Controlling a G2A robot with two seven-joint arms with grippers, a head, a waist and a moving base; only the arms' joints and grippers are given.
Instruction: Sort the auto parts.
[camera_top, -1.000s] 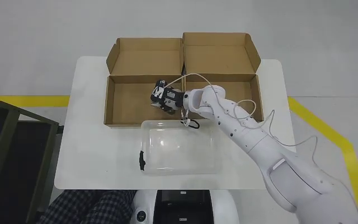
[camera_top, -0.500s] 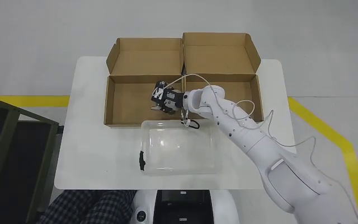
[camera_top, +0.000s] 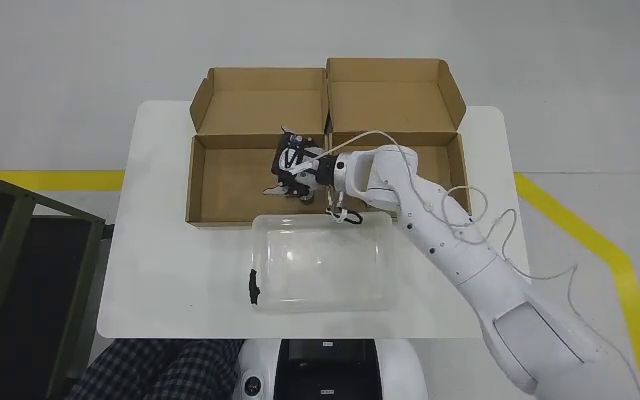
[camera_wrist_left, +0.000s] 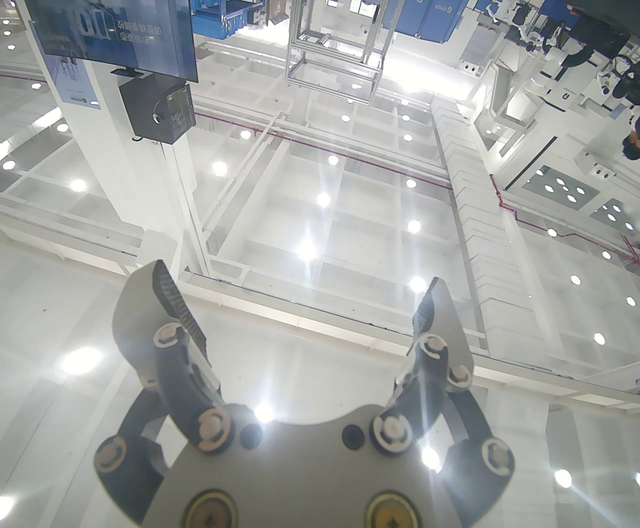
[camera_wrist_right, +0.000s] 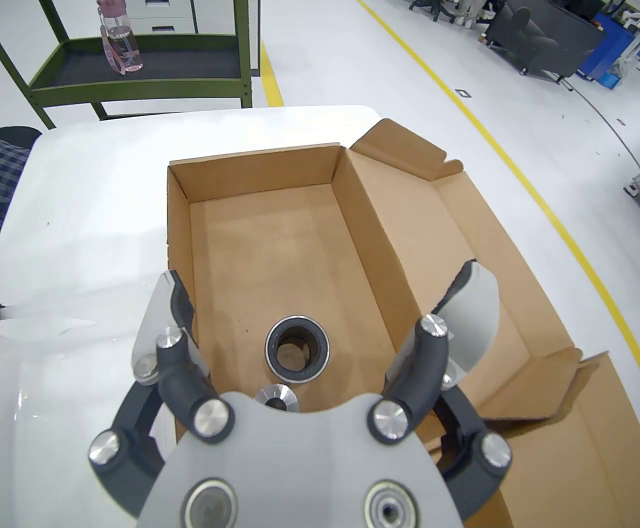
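While the left gripper (camera_wrist_left: 298, 292) points up at the ceiling with its fingers spread wide and nothing between them, I count it as idle for the sorting. On the tabletop (camera_top: 160, 250), the clear bin (camera_top: 320, 265) nearest the robot has a small black fitting of its own at its left edge. I see nothing in the bin, so I judge that no part is waiting to be sorted. Behind the bin, the left box (camera_top: 230, 185) stands open with its lid folded back. A round bushing (camera_wrist_right: 297, 350), a dark ring in a metal sleeve, lies flat on the box floor close to the right-hand wall. Just beside the bushing sits a small metal piece (camera_wrist_right: 276, 394), half hidden under my own wrist, and I cannot tell whether the two touch. The right gripper (camera_wrist_right: 322, 277) hangs over that same corner of the left box. Its fingers are wide apart and empty, clear of the bushing below, so I take that part as delivered. Further right, the right box (camera_top: 395, 100) is also open. The floor I can see past the arm looks bare, though the arm covers a good share of it. By my reckoning the job is well along: two pieces are down in the left box and no part is left in the bin.
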